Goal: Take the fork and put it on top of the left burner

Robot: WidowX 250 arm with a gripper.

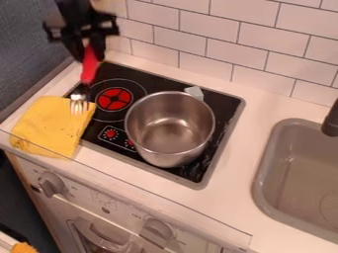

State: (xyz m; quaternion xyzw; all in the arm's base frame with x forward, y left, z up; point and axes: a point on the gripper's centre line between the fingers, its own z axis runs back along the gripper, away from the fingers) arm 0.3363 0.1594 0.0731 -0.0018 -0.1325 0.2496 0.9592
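Note:
At the upper left, the gripper (pixel 90 47) is shut on the red handle of a fork (pixel 88 69). The fork hangs with its metal tines pointing down, in front of the back left of the black stove top and overlapping the corner of a yellow cloth in the view. Whether the tines touch the cloth I cannot tell. The left burner (pixel 114 99), a red disc inside a white ring, lies just right of the fork, with nothing on it.
A steel pot (pixel 170 129) stands on the right part of the stove (pixel 227 123), with a small pale object (pixel 194 92) behind it. The yellow cloth (pixel 51 126) lies over the stove's left edge. A grey sink (pixel 265 183) with a dark tap is at the right; a tiled wall rises behind.

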